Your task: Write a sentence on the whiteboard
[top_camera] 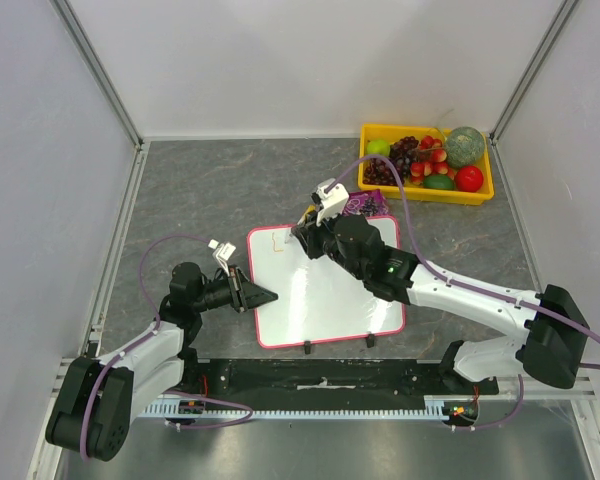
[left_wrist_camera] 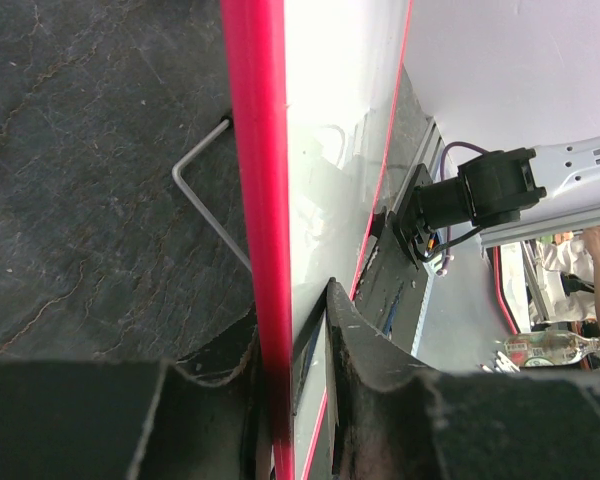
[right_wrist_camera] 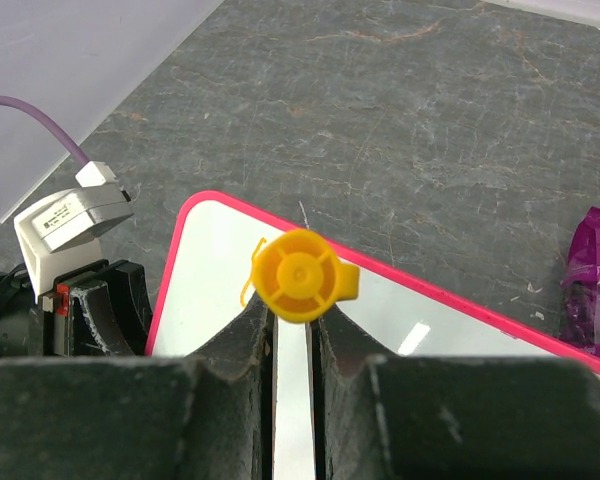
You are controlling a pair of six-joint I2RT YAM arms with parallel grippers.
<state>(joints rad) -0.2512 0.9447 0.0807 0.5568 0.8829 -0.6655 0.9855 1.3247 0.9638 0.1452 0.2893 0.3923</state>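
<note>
The whiteboard (top_camera: 325,300), white with a pink-red frame, stands at a slant mid-table. My left gripper (top_camera: 263,295) is shut on its left edge. In the left wrist view the pink frame (left_wrist_camera: 258,200) runs between that gripper's (left_wrist_camera: 291,315) two fingers. My right gripper (top_camera: 305,236) hovers over the board's top left corner, shut on a yellow-orange marker (right_wrist_camera: 298,275) whose round end faces the right wrist camera. Of the sentence, only an orange L-shaped stroke (top_camera: 270,240) shows near that corner. The marker's tip is hidden.
A yellow tray (top_camera: 380,130) of fruit stands at the back right. A purple packet (top_camera: 368,203) lies just beyond the board's far right corner. Two small black feet (top_camera: 307,347) stick out from the board's near edge. A bent wire (left_wrist_camera: 205,190) lies beside the frame.
</note>
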